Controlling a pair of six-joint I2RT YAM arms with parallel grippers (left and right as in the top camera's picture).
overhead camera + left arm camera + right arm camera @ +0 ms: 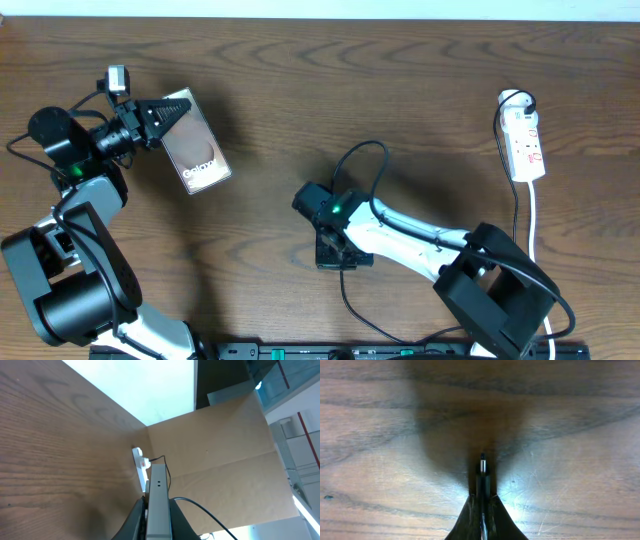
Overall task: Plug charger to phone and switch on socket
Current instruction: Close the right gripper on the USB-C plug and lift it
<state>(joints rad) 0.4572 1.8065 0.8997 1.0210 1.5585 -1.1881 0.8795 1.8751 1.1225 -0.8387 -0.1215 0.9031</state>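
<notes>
Pinching the phone (pixel 197 152) at one end, my left gripper (pixel 170 112) was closed on it at the far left of the table (pixel 300 90), the lettered face turned up to the overhead camera. My right gripper (pixel 482 499) was clamped on the charger (pixel 482 465) near the table's middle, with the plug tip sticking out forward, close over the wood. The socket (pixel 525 140) lay at the far right, well apart from both.

A dark wood-grain tabletop (pixel 420 90) is filling the overhead view. A brown cardboard sheet (pixel 215 460) is standing upright at its right edge, and a black rail (pixel 300 352) is running along its near edge.
</notes>
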